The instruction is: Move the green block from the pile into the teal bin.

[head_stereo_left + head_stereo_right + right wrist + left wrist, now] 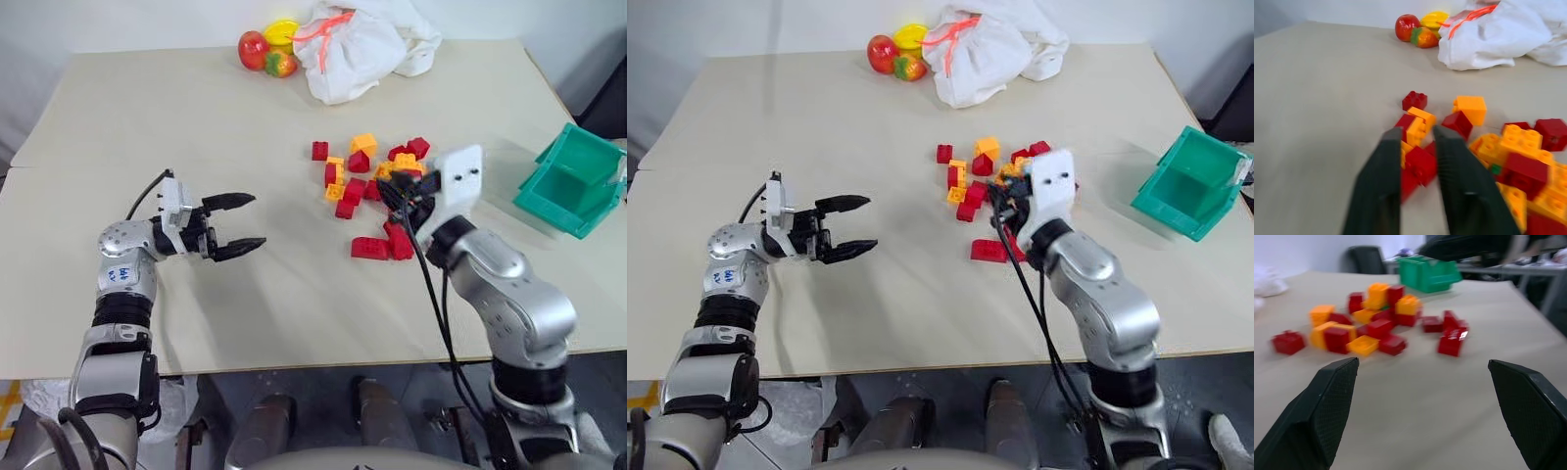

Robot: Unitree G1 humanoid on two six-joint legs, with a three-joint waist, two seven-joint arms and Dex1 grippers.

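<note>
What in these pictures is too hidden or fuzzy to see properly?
- Green block: right wrist view, a mere sliver between red and orange-yellow bricks of the pile.
- Teal bin: left wrist view, floor hidden by its own front wall.
- White bag: contents hidden by the cloth.
- Right tool: narrow gap; nothing visibly gripped.

The green block [1495, 169] peeps from under red and orange bricks in the pile [1488, 147], just beside the right jaws, the teal bin [571, 182] well apart.

Silver arms, black cabled tools
</note>
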